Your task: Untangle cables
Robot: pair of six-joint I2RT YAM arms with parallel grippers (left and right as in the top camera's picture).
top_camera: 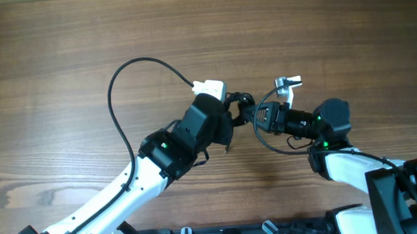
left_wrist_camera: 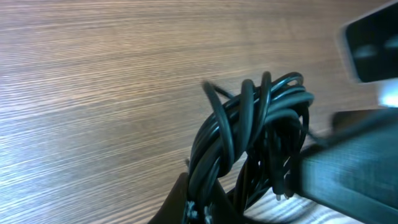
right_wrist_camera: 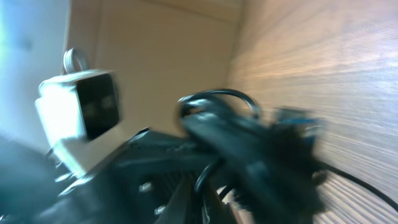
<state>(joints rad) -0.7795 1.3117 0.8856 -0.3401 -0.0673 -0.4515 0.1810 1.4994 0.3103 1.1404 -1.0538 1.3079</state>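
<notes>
My two arms meet near the middle of the wooden table (top_camera: 59, 53), and the cables (top_camera: 242, 102) are there between my two claws, bunched in a small dark knot. My left claw (top_camera: 231, 114) comes from the lower left. In my left wrist camera the cables (left_wrist_camera: 249, 130) stand up as a thick bundle of shiny black loops, and the strands go down to my left claw (left_wrist_camera: 196, 208) at the bottom edge, so this claw is narrow and it holds a thin strand at most. My right claw (top_camera: 258, 117) comes from the lower right and it is touching the knot or just beside it; I cannot tell which. My right wrist camera is very blurred. I see only one black loop (right_wrist_camera: 217, 99) and dark shapes in front of it, but this claw is narrow. From my left wrist camera its own cable makes a big arc over the table to the left and then goes back over my left arm. This camera is the white thing just above my left claw. My right wrist camera (top_camera: 288, 82), white and silver, lies above my right claw, and a thin wire curves from it down around this claw.
</notes>
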